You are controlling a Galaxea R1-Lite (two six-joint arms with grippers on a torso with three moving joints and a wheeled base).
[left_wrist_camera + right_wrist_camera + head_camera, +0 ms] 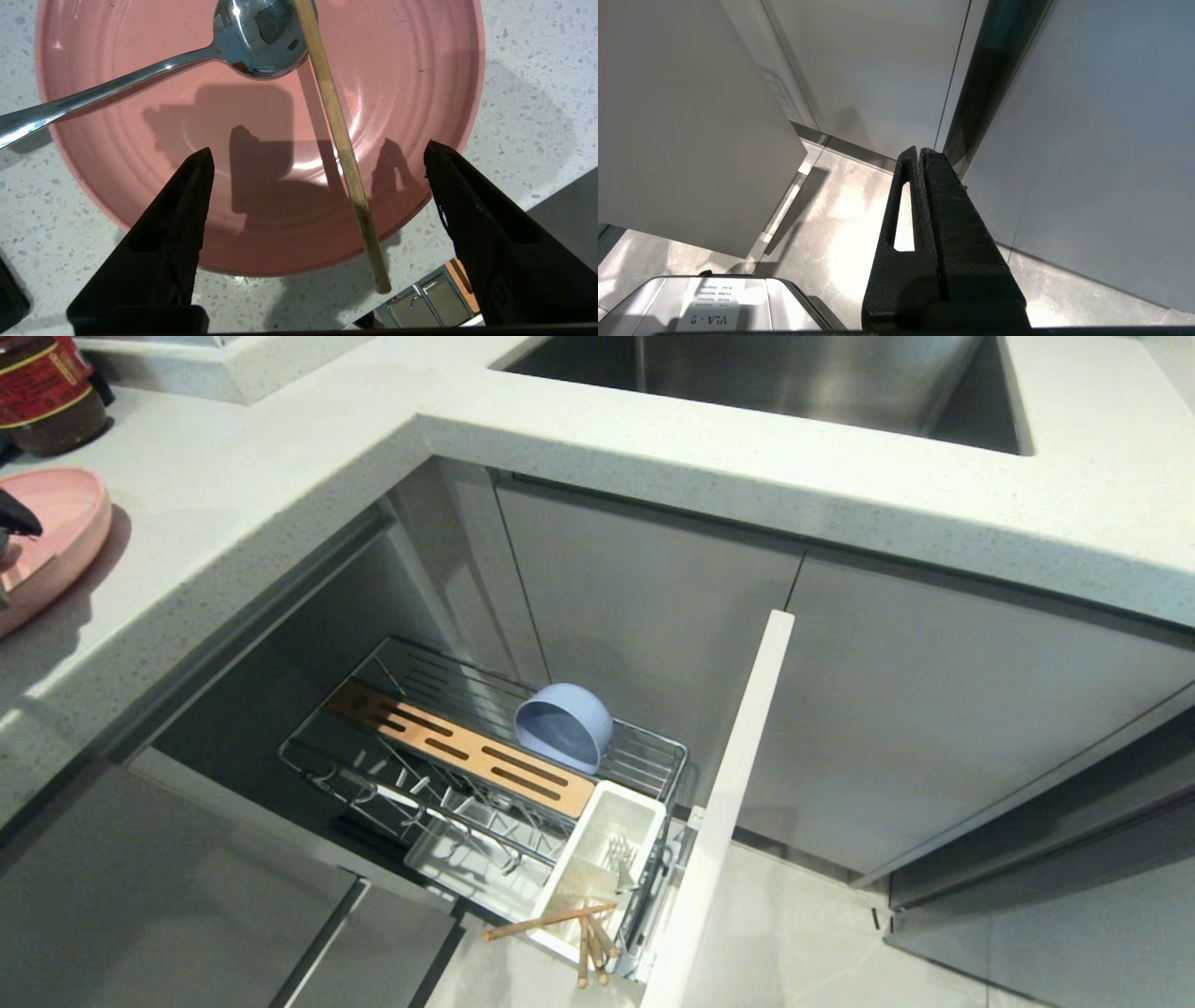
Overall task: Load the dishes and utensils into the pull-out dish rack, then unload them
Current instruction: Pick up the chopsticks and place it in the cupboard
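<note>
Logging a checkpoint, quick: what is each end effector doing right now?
Left end effector: open, empty, above the round salmon-pink plastic plate.
Right end effector: shut, empty, parked low by the cabinets.

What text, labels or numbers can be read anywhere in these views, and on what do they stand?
"VLA - 9": on the white paper label, seen upside down, stuck on a grey robot part.
Smaller print on that label: unreadable.
Red and yellow label on the dark brown jar: too blurred to read.
</note>
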